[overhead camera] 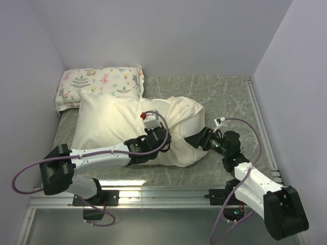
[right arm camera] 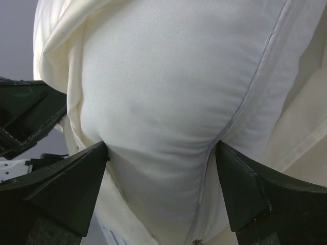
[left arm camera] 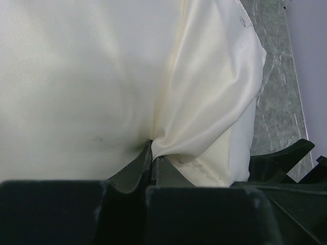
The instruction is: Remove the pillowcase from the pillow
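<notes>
The cream pillowcase (overhead camera: 112, 117) lies across the middle of the table with the pillow inside it. My left gripper (overhead camera: 156, 140) rests on its near side. In the left wrist view this gripper (left arm camera: 153, 154) is shut on a pinched fold of the glossy pillowcase (left arm camera: 214, 76). My right gripper (overhead camera: 196, 140) is at the sleeve's right end. In the right wrist view it (right arm camera: 161, 148) is starting to close its wide-open jaws on the bare matte white pillow (right arm camera: 168, 76), and the pillowcase (right arm camera: 53, 56) is bunched back around the pillow. The pillow's blue label is hidden.
A small pillow printed with animals and leaves (overhead camera: 102, 81) lies at the back left, touching the big one. The green marbled table (overhead camera: 225, 97) is enclosed by pale walls on the left, back and right. The right arm's dark gripper body (left arm camera: 286, 158) shows in the left wrist view.
</notes>
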